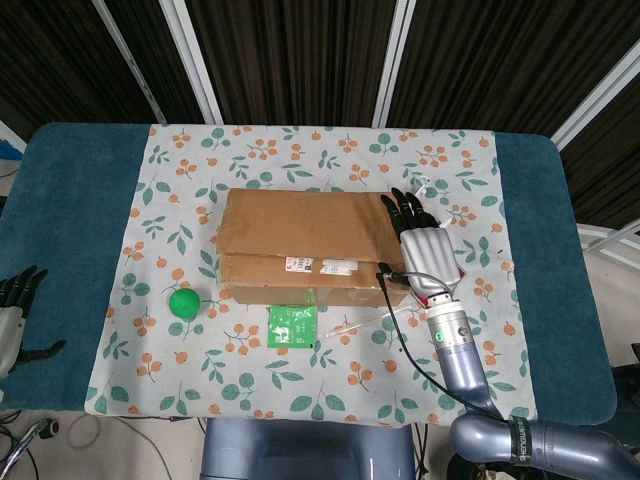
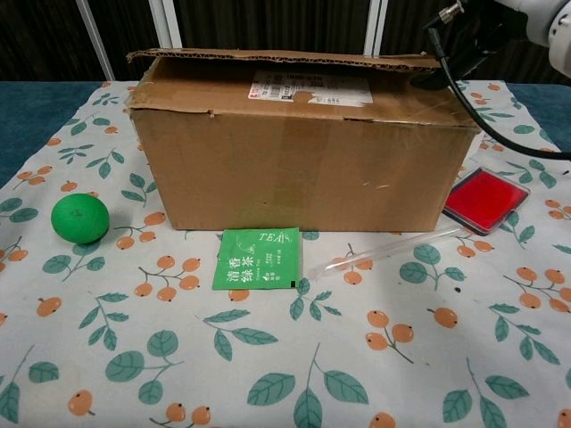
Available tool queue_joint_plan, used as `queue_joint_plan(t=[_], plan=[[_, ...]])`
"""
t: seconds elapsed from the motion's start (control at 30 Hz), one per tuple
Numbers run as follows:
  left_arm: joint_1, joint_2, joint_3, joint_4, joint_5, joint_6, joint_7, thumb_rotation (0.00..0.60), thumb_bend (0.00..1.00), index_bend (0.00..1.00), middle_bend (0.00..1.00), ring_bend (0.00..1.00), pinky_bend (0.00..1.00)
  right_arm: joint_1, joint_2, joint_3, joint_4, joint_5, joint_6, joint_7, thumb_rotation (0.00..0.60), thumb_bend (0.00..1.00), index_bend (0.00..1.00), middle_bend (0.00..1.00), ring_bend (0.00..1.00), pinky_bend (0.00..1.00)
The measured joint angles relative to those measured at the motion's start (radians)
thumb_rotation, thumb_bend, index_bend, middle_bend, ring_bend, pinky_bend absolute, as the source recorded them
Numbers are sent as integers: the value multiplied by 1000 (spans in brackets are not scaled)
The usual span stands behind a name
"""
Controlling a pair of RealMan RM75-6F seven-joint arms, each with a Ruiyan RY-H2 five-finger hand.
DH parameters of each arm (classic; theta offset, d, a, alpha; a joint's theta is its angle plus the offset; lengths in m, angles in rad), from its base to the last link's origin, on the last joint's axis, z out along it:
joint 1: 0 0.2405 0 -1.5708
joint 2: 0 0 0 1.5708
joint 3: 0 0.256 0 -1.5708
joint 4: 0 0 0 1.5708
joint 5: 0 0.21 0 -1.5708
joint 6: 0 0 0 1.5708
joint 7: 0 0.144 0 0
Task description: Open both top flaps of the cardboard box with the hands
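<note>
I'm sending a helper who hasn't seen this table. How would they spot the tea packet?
Find the cardboard box in the middle of the floral tablecloth. The tea packet lies flat just in front of it: square, bright green, with white lettering, unlike the round green ball.
</note>
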Motion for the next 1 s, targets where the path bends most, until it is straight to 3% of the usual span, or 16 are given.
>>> queue_joint_plan(t=[0.27, 0.57, 0.77, 1.0], plan=[[-4, 2, -2, -6, -11, -9, -5, 600, 108, 0, 0, 0, 0, 68, -6, 66, 26, 24, -15, -4, 600, 289, 0, 0, 0, 256], [-6, 7, 1, -18, -16, -17, -6, 600, 107, 0, 0, 0, 0, 184, 23, 185, 84, 113, -68, -45, 600, 289, 0, 0, 0, 256], [-8, 12, 7, -27, -12, -22, -2, 600, 108, 0, 0, 0, 0, 281, 19, 249, 212, 221, -118, -61, 600, 290, 0, 0, 0, 256], [-7, 14, 8, -31, -16, -22, -4, 600, 107, 0, 0, 0, 0, 401, -18, 288, 473, 330, -194, -72, 600, 289, 0, 0, 0, 256]])
